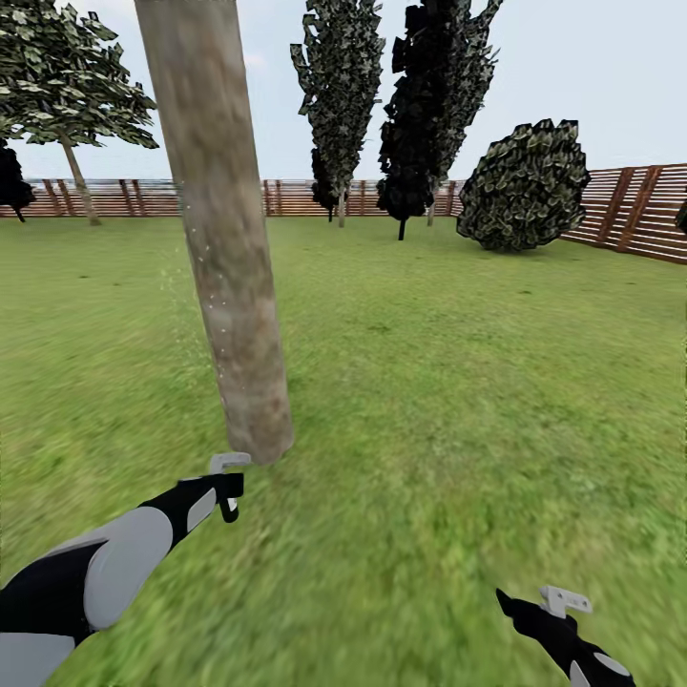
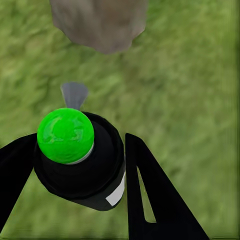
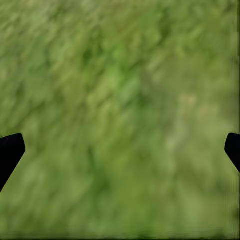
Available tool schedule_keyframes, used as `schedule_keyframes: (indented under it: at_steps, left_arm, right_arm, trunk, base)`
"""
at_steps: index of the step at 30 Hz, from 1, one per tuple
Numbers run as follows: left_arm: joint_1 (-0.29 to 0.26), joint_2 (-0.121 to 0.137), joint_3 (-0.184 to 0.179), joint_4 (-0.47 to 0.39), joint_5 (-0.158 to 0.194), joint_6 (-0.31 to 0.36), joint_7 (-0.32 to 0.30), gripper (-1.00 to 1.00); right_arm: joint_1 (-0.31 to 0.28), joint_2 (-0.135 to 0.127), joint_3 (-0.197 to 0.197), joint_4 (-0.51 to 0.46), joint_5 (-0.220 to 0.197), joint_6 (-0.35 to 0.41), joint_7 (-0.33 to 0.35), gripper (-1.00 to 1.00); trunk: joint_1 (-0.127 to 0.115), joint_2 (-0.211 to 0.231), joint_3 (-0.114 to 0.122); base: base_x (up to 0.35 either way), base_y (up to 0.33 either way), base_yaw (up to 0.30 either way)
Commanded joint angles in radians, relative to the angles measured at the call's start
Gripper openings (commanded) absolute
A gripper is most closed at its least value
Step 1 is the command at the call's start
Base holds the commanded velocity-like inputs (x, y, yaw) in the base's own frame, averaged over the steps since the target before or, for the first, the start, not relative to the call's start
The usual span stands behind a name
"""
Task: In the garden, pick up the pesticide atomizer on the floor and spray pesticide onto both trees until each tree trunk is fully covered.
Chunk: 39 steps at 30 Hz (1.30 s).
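My left gripper (image 2: 75, 152) is shut on the pesticide atomizer (image 2: 82, 172), a small black canister whose domed top (image 2: 65, 135) shows green. A grey nozzle points from it toward the foot of the tree trunk (image 2: 100, 22). In the head view the left gripper (image 1: 229, 489) hovers low, just in front of the base of this thick mottled grey-brown tree trunk (image 1: 229, 267). Fine pale specks hang beside the trunk's left side. My right gripper (image 1: 561, 611) is open over bare grass, with its fingertips (image 3: 10, 150) wide apart.
Grass lawn (image 1: 458, 382) spreads all around. Two dark narrow trees (image 1: 339, 95) and a round dark bush (image 1: 525, 186) stand far ahead by the slatted wooden fence (image 1: 630, 210). Another leafy tree (image 1: 67, 86) stands at the far left.
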<state>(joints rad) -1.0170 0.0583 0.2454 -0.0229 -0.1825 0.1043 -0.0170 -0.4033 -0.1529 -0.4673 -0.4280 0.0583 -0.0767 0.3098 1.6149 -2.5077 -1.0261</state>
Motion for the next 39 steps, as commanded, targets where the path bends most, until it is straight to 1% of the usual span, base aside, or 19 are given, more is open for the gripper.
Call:
schedule_keyframes:
  at_steps: [1, 6, 11, 13, 14, 15, 16, 17, 19, 21, 23, 25, 26, 28, 29, 30, 35, 38, 39]
  left_arm:
    - [0.0, 0.0, 0.0, 0.0, 0.0, 0.0, 0.0, -1.0]
    - [0.004, 0.0, 0.001, 0.0, 0.0, -0.005, -0.002, -1.0]
    - [0.006, 0.002, 0.003, -0.007, 0.0, -0.003, -0.009, -1.0]
    - [0.005, 0.019, 0.006, -0.036, 0.002, 0.004, -0.009, -1.0]
    - [0.004, 0.029, 0.007, -0.071, 0.002, 0.045, -0.008, -1.0]
    - [0.001, 0.036, 0.007, -0.118, 0.003, 0.118, -0.008, -1.0]
    - [0.0, 0.038, 0.007, -0.161, 0.003, 0.177, -0.009, -1.0]
    - [-0.001, 0.038, 0.006, -0.244, 0.002, 0.267, -0.009, -1.0]
    - [-0.002, 0.036, 0.005, -0.395, 0.002, 0.412, -0.009, -1.0]
    - [-0.006, 0.032, 0.002, -0.492, 0.001, 0.525, -0.009, -1.0]
    - [-0.026, 0.028, 0.002, -0.511, 0.0, 0.561, -0.008, -1.0]
    - [-0.082, 0.016, -0.001, -0.519, -0.001, 0.673, -0.008, -1.0]
    - [-0.096, 0.009, -0.003, -0.52, -0.001, 0.698, -0.008, -1.0]
    - [-0.13, -0.002, -0.013, -0.521, -0.002, 0.723, -0.008, -1.0]
    - [-0.155, -0.009, -0.025, -0.522, -0.002, 0.766, -0.008, -1.0]
    - [-0.163, -0.011, -0.031, -0.522, -0.002, 0.79, -0.008, -1.0]
    - [-0.196, -0.01, -0.045, -0.52, -0.004, 0.817, -0.008, -1.0]
    - [-0.198, -0.006, -0.081, -0.512, -0.003, 0.817, -0.008, -1.0]
    - [-0.197, 0.002, -0.097, -0.503, -0.003, 0.818, -0.008, -1.0]
  right_arm:
    - [0.0, 0.0, 0.0, 0.0, 0.0, 0.0, 0.0, 1.0]
    - [0.0, 0.0, -0.004, 0.002, -0.002, 0.0, 0.0, 1.0]
    - [0.0, 0.0, -0.004, 0.006, -0.002, 0.0, 0.0, 1.0]
    - [0.0, 0.0, -0.003, 0.007, -0.002, -0.001, 0.0, 1.0]
    - [0.0, 0.0, -0.003, 0.007, -0.002, -0.001, 0.0, 1.0]
    - [0.0, 0.0, -0.003, 0.008, -0.002, -0.001, 0.0, 1.0]
    - [0.0, 0.0, -0.003, 0.008, -0.002, -0.001, 0.0, 1.0]
    - [0.0, 0.0, -0.004, 0.008, -0.002, -0.002, 0.0, 1.0]
    - [0.0, 0.0, -0.004, 0.008, -0.002, -0.002, 0.0, 1.0]
    - [0.0, 0.0, -0.004, 0.008, -0.002, -0.002, 0.0, 1.0]
    - [0.0, -0.001, -0.004, 0.008, -0.002, -0.002, 0.0, 1.0]
    - [0.0, -0.001, -0.005, 0.008, -0.002, -0.002, 0.0, 1.0]
    - [0.0, -0.001, -0.005, 0.008, -0.002, -0.002, 0.0, 1.0]
    - [0.0, -0.001, -0.005, 0.008, -0.002, -0.002, 0.0, 1.0]
    - [0.0, -0.001, -0.005, 0.008, -0.002, -0.002, 0.0, 1.0]
    - [0.0, -0.001, -0.005, 0.008, -0.002, -0.002, 0.0, 1.0]
    - [0.0, -0.001, -0.005, 0.006, -0.002, -0.002, 0.0, 1.0]
    - [0.0, -0.002, -0.005, 0.002, -0.002, -0.002, 0.0, 1.0]
    - [0.0, -0.002, -0.005, 0.001, -0.002, -0.002, 0.0, 1.0]
  trunk:
    - [0.0, 0.0, 0.0]
    - [0.0, 0.0, 0.0]
    - [0.0, 0.0, 0.0]
    - [0.0, 0.0, 0.0]
    - [0.0, 0.0, 0.0]
    - [0.0, 0.0, 0.0]
    - [0.0, 0.0, 0.0]
    - [0.0, 0.0, 0.0]
    - [0.0, 0.0, 0.0]
    - [0.0, 0.0, 0.0]
    - [0.0, 0.0, 0.0]
    - [0.0, 0.0, 0.0]
    - [0.0, 0.0, 0.0]
    - [0.0, 0.0, 0.0]
    - [0.0, 0.0, 0.0]
    - [0.0, 0.0, 0.0]
    - [0.0, 0.0, 0.0]
    - [0.0, 0.0, 0.0]
    - [0.0, 0.0, 0.0]
  base:
    - [-0.123, -0.03, 0.0]
    - [-0.03, -0.007, -0.134]
    - [-0.002, 0.0, -0.029]
    - [0.0, 0.0, -0.002]
    - [0.0, 0.0, 0.0]
    - [0.0, 0.0, 0.0]
    - [0.0, 0.0, 0.0]
    - [0.0, 0.0, 0.0]
    - [0.0, 0.0, 0.0]
    - [0.0, 0.0, 0.0]
    - [0.0, 0.0, 0.0]
    - [0.0, 0.0, 0.0]
    - [0.0, 0.0, 0.0]
    - [0.0, 0.0, 0.0]
    - [0.0, 0.0, 0.0]
    - [0.0, 0.0, 0.0]
    - [0.0, 0.0, 0.0]
    - [0.0, 0.0, -0.007]
    - [0.0, 0.0, -0.171]
